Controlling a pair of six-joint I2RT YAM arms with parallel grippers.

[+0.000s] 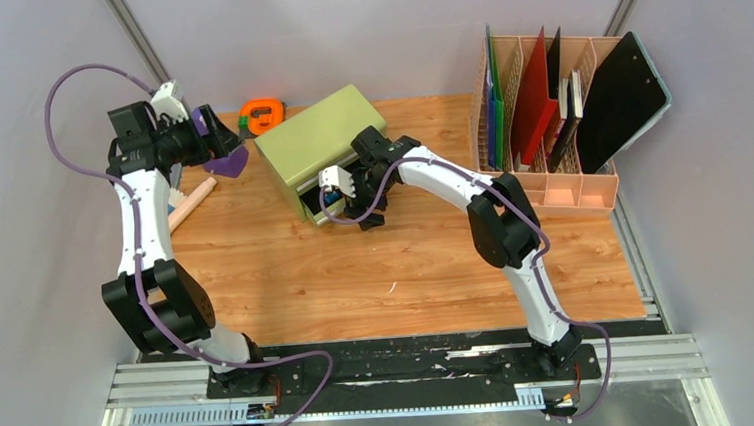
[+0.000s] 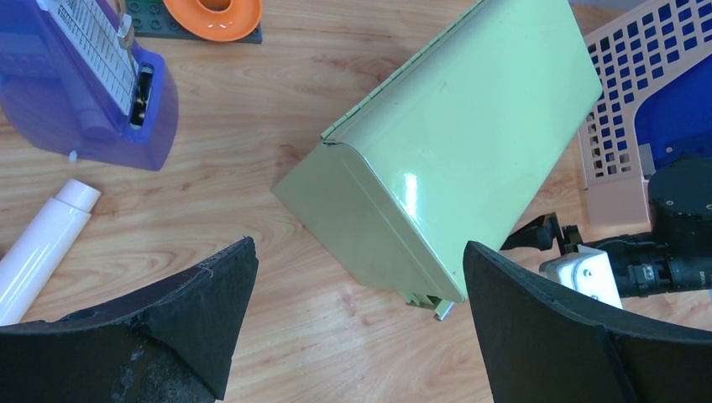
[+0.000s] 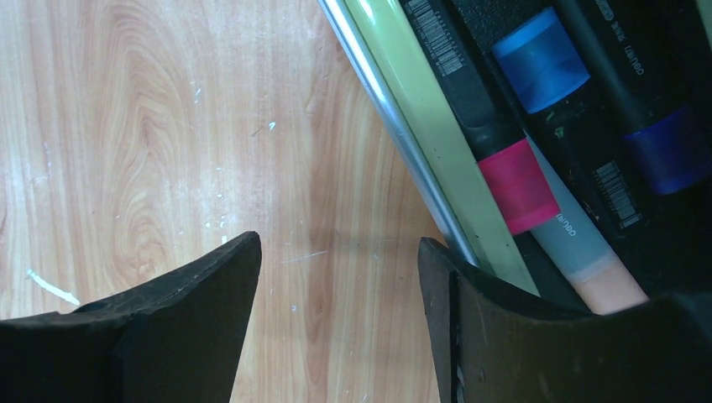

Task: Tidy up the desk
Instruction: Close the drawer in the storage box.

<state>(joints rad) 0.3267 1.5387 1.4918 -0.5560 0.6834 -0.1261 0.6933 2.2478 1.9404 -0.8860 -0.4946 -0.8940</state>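
- An orange-brown wood-grain desk (image 1: pixel 358 284) fills the middle of a grey-walled cell. Its black-and-silver metal rail (image 1: pixel 404 371) carries both arm bases along the near edge.
- A small olive-green metal drawer chest (image 1: pixel 318 137) sits at an angle on the desk's far half, with its drawer (image 3: pixel 588 126) pulled out towards the near side.
- The right gripper (image 1: pixel 368 212) hovers at the chest's open drawer front with its jaws spread and nothing between them.
- Inside the chest's drawer lie markers, among them one with a pink band (image 3: pixel 512 180) and one with a blue cap (image 3: pixel 541 59).
- The left gripper (image 1: pixel 220 144) hangs left of the chest, released and empty.
- A white plastic tube (image 1: pixel 192 203) lies left of the chest.
- A translucent purple metronome (image 2: pixel 92 84) sits just beyond the tube.
- An orange round object (image 1: pixel 263 113) lies behind the chest's left corner.
- A pink perforated file rack (image 1: pixel 552 186) stands right of the chest, holding coloured folders and a black clipboard (image 1: pixel 621 101).
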